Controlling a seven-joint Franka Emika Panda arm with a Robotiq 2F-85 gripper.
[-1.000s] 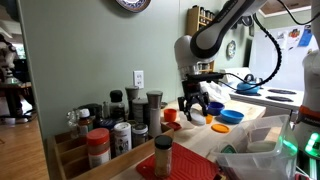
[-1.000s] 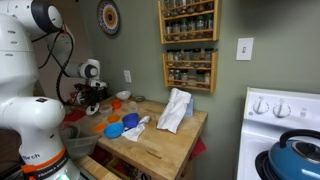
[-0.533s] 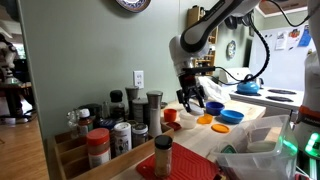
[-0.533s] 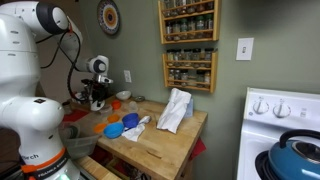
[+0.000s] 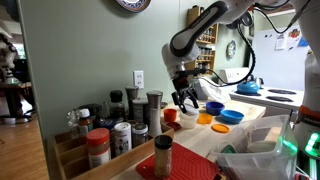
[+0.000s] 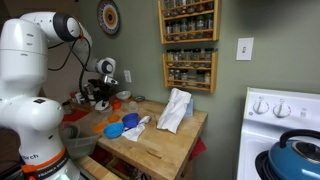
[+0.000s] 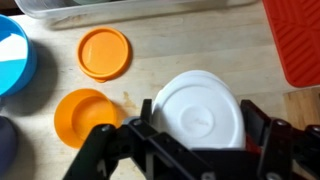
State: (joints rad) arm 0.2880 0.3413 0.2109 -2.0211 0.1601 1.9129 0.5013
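The arm bends down from high up, its gripper (image 5: 185, 98) hanging fingers-down over the back of the wooden table (image 6: 165, 145). Only the wrist view shows the grip: the jaws are clamped on either side of a white lid (image 7: 203, 112), held above the tabletop. From that lid an orange bowl (image 7: 85, 115) lies at nine o'clock, an orange lid (image 7: 104, 53) at eleven and a red mat (image 7: 295, 40) at two. The labels on the spice jars (image 5: 98, 145) are too small to read.
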